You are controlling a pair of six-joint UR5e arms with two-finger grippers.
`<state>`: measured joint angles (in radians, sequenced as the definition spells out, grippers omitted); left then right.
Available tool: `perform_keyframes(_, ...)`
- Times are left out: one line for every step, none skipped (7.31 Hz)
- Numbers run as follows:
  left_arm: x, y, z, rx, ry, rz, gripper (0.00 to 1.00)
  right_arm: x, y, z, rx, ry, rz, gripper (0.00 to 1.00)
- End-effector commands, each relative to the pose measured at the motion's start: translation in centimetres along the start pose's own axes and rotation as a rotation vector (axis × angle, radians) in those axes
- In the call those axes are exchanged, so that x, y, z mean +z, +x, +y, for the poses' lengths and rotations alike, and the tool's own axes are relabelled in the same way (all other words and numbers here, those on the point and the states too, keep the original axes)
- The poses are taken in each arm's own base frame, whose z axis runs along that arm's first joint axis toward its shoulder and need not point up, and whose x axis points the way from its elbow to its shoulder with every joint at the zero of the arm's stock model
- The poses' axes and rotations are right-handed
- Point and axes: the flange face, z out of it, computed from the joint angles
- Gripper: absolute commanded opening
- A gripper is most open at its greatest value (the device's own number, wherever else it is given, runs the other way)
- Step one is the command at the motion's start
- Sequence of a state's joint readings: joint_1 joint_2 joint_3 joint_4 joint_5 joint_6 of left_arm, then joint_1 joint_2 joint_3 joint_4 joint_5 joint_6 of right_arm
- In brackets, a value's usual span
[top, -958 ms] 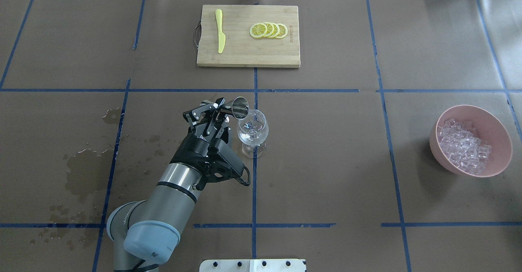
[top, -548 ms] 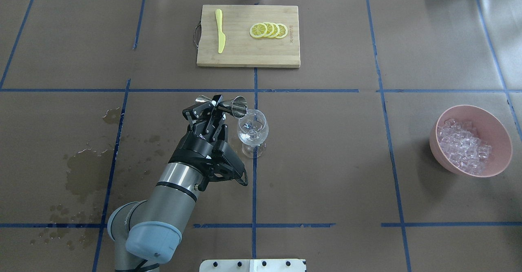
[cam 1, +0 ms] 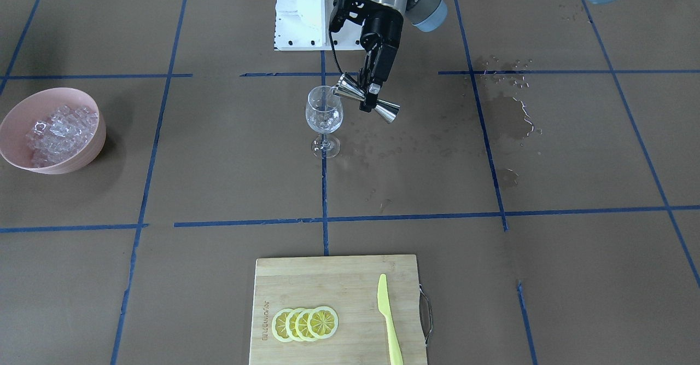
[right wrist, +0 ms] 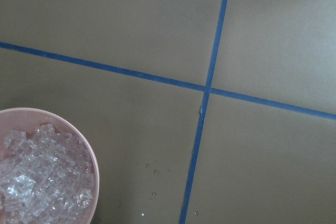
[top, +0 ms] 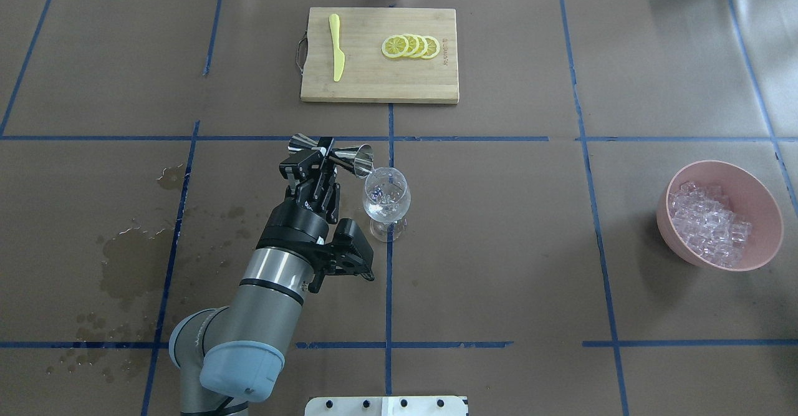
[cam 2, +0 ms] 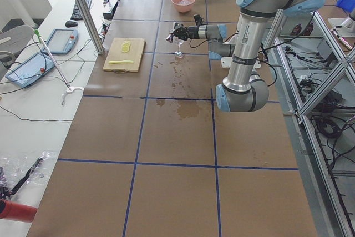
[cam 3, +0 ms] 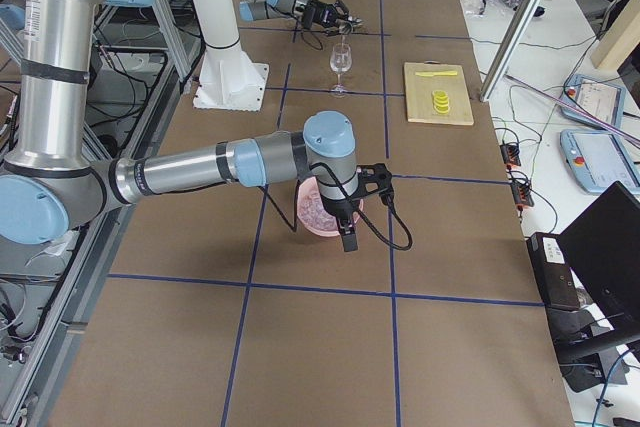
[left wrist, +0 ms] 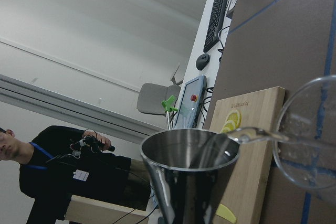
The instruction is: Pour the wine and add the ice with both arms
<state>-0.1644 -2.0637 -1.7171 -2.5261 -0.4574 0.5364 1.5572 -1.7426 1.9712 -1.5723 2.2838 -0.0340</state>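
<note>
- The left gripper [top: 322, 159] pinches the steel jigger [top: 360, 153] at its waist, with one mouth tilted over the rim of the wine glass [top: 387, 199].
- A thin clear stream [left wrist: 258, 134] runs from the jigger lip into the glass.
- The ice [top: 707, 224] lies heaped in the pink bowl [top: 762, 204], well apart from the glass.
- The right gripper [cam 3: 347, 239] hangs over that bowl; whether it is spread or pressed together cannot be told.
</note>
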Motion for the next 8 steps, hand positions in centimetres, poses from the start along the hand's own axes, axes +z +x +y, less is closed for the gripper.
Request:
perform_keyframes(0.0,-0.2,-0.5,0.094,-0.002,-0.011,0.00,0.2,0.1,0.1,0.003,-0.004,-0.004,1.00)
perform_keyframes(0.0,-0.3,-0.7,0.142,-0.002,-0.012,0.00,0.2,0.2,0.3,0.006,-0.005,-0.003,1.00)
perform_keyframes(0.0,-0.5,-0.7,0.191,-0.003,-0.015,0.00,0.2,0.2,0.4,0.007,-0.006,-0.005,1.00)
perform_keyframes(0.0,-0.4,-0.7,0.225,-0.006,-0.018,0.00,0.3,0.2,0.6,0.008,-0.009,-0.005,1.00)
perform_keyframes(0.0,-0.3,-0.7,0.249,-0.007,-0.018,0.00,0.3,0.1,0.7,0.011,-0.010,-0.020,1.00)
perform_keyframes(0.0,-0.5,-1.0,0.291,-0.006,-0.021,0.00,0.4,0.2,0.9,0.013,-0.012,-0.022,1.00)
perform_keyframes(0.0,-0.1,-1.0,0.306,-0.010,-0.020,0.00,0.5,0.3,1.1,0.016,-0.016,-0.022,1.00)
perform_keyframes(0.2,0.0,-1.3,0.311,-0.010,-0.020,0.00,0.6,0.3,1.4,0.019,-0.019,-0.022,1.00)
